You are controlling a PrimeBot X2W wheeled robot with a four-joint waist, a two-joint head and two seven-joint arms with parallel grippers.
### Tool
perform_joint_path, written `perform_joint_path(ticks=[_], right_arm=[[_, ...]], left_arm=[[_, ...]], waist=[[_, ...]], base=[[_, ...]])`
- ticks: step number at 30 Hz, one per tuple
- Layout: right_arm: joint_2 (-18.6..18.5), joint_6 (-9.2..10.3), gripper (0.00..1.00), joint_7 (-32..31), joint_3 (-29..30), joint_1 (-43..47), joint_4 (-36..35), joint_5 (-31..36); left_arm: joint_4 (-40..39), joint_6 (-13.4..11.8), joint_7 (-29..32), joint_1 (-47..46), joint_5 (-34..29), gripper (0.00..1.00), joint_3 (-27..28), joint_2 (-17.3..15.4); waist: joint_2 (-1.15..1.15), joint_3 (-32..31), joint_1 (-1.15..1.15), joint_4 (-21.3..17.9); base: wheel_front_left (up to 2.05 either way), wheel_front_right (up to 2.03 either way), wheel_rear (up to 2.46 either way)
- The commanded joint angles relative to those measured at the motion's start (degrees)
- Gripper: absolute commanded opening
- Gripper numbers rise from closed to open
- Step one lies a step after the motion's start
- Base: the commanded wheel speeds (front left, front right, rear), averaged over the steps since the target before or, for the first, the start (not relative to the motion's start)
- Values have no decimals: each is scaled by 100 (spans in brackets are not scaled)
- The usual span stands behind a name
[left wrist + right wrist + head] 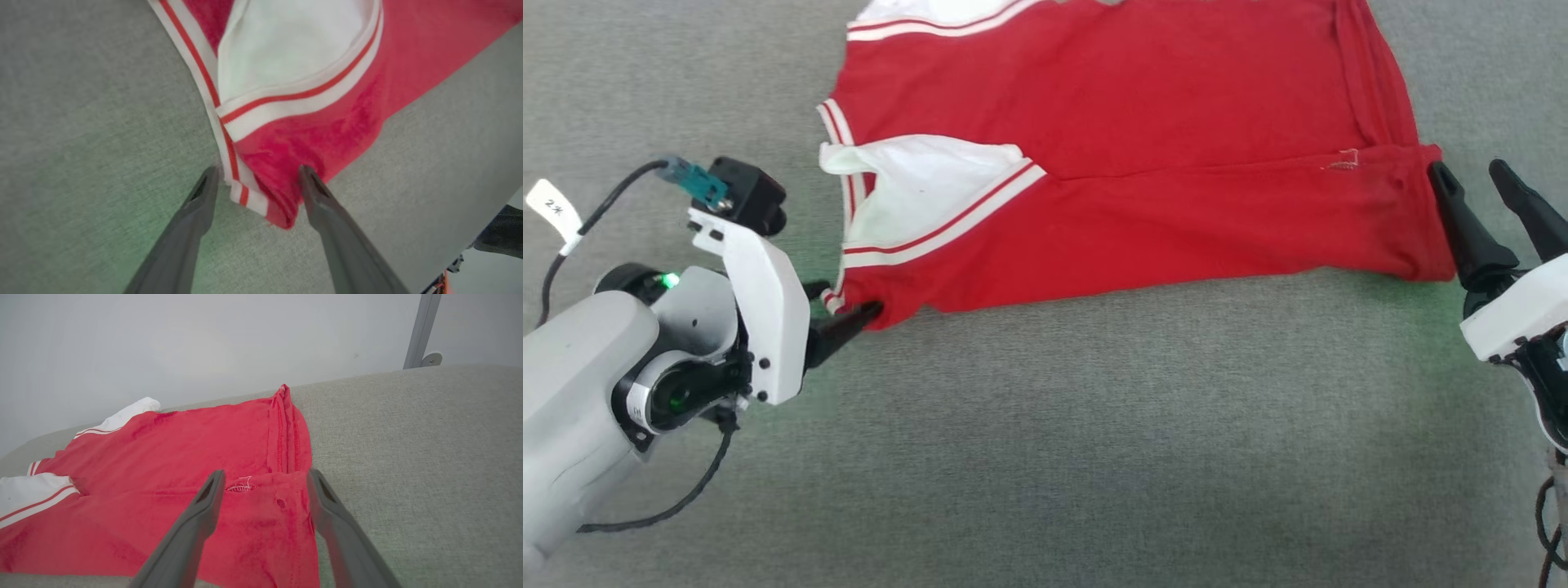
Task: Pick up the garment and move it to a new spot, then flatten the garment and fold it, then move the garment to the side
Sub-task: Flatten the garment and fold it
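The garment [1143,163] is a red shirt with white, red-striped sleeves, lying folded lengthwise on a grey cloth surface [1045,425]. My left gripper [849,298] is open at its near left corner. In the left wrist view that striped corner of the garment [327,130] lies loose between the spread fingers of the left gripper [258,171]. My right gripper [1467,167] stands open at the garment's right end, one finger against the hem. The right wrist view shows the right gripper [265,473] with its fingers spread above the garment's [184,457] hem, gripping nothing.
The grey surface stretches wide in front of the garment and to both sides. A pale wall [204,343] and a metal post [421,330] stand behind its far edge. The surface's edge [482,220] shows at the lower right of the left wrist view.
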State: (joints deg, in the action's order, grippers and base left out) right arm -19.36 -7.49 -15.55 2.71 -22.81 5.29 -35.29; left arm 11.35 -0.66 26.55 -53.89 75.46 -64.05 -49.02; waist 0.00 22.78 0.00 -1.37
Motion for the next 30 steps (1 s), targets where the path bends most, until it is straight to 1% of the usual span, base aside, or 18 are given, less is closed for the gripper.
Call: perform_joint_path(ticks=[1,4,7,8,9,10,11,12,14,16,19,23,30], right_arm=[[22,0,100,32,-10,50,-35,-26],[27,0,100,45,-11,23,-66,-27],[19,0,100,53,-14,16,-80,-16],[7,0,100,44,-24,21,-80,-7],[-14,0,100,23,-37,27,-77,3],[-39,0,100,-4,-66,33,-83,23],[-78,0,100,-53,-104,39,-91,51],[-131,0,100,-93,-162,45,-98,89],[-271,0,100,-227,-292,41,-125,153],[-461,0,100,-461,-447,5,-133,210],[-803,0,100,-930,-750,-123,-177,322],[-1171,1,100,-1620,-1073,-294,-181,255],[-1508,1,100,-2774,-1318,-553,41,183]], left_arm=[[48,-54,95,-45,16,100,-38,-20],[206,-98,403,-25,34,100,-188,-20],[277,27,607,75,253,100,-222,107],[301,49,630,92,315,85,-223,146],[334,69,670,107,375,48,-221,178],[333,139,709,112,390,32,-244,205],[329,191,725,126,430,6,-254,225],[326,248,732,143,482,0,-247,245],[294,312,684,147,488,0,-225,271],[284,317,577,106,406,0,-180,245],[249,344,514,37,357,0,-157,305],[214,396,405,-29,240,0,-169,391],[192,489,189,-66,139,0,-135,604]], waist=[[0,72,0,-78],[0,170,0,-182],[0,242,0,-259],[0,261,0,-275],[0,275,0,-286],[0,285,0,-296],[0,290,0,-304],[0,296,0,-306],[0,303,0,-301],[0,317,0,-279],[0,370,0,-220],[0,434,0,-108],[0,540,0,86]], base=[[0,0,0],[0,0,0],[0,0,0],[0,0,0],[0,0,0],[0,0,0],[0,0,0],[0,0,0],[0,0,0],[0,0,0],[0,0,0],[0,0,0],[0,0,0]])
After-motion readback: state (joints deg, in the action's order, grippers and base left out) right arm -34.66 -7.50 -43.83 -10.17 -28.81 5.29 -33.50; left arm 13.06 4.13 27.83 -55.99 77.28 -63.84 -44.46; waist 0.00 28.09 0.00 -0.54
